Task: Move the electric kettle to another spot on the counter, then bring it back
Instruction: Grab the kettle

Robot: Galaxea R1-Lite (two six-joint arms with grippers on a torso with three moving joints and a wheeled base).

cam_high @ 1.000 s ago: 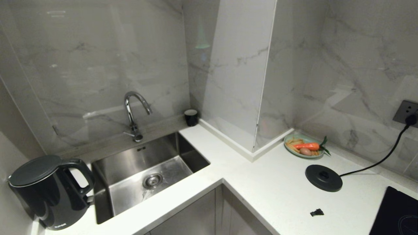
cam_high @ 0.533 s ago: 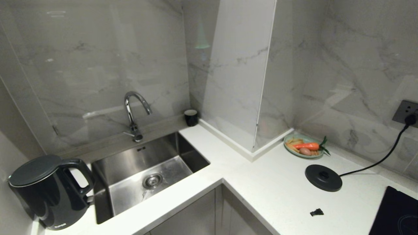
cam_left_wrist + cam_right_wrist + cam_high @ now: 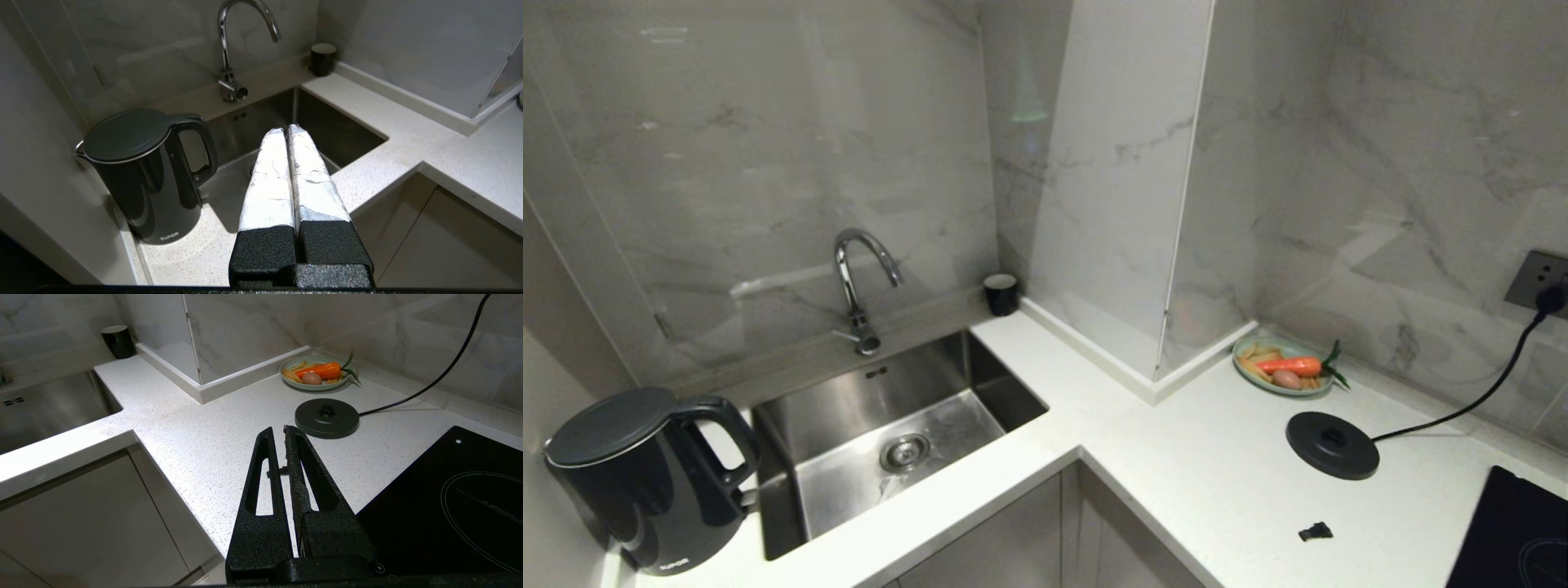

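1. While the kettle [image 3: 149, 175] stands upright on the counter [image 3: 196, 253] left of the sink [image 3: 327, 134], its handle faces the sink.
2. Left hand [image 3: 286, 130], fingers pressed together and empty, hovers nearer; right hand [image 3: 278, 433] is narrow, far off.

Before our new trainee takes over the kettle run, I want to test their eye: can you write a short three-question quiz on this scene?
1. True or false: the electric kettle sits on its round base.
2. What lies between kettle and base on the counter? A) sink B) toaster C) kitchen scale
3. Fill in: the left tool is ____, holding nothing.

Key: 1 false, the kettle stands left of the sink, the base far right. 2 A. 3 shut.
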